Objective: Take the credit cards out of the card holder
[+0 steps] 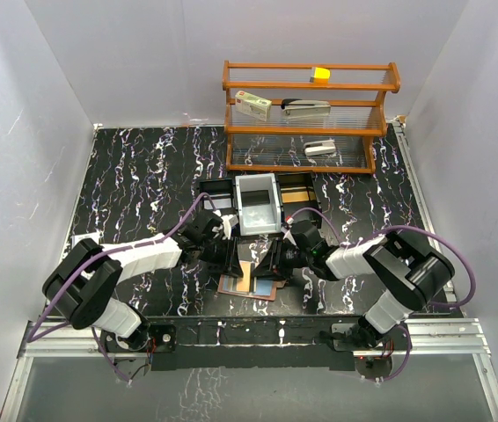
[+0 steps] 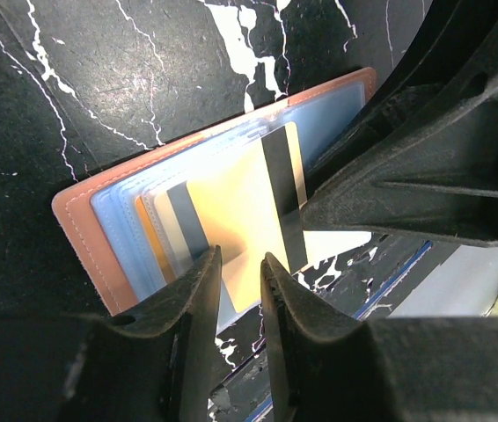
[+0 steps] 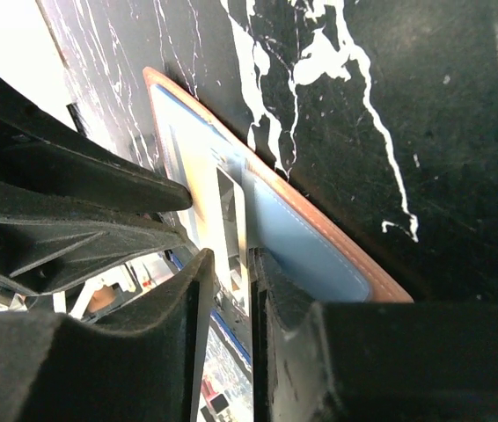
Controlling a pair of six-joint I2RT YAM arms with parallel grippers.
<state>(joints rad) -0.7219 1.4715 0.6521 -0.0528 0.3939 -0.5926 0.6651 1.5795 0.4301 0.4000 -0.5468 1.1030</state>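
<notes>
Left fingers (image 2: 187, 308) and right fingers (image 3: 183, 316) stand slightly parted.

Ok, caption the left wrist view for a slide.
Left pincer straddling the near edge of the yellow card, over the open pink card holder.

A black tabletop veined with white marbling (image 1: 143, 176) fills the floor of a white-walled enclosure. At its far edge, right of centre, stands an orange-brown wooden rack with clear ribbed shelves (image 1: 228, 114). Just in front of the rack, a black plastic three-part tray (image 1: 216, 186) sits on the table with its compartments side by side, left to right. Nearer the front edge, just in front of the tray, a salmon-pink leather-like bifold card holder (image 1: 267, 293) lies opened flat on the black surface, its stitched pink rim showing around pale blue inner pockets that face up.
</notes>
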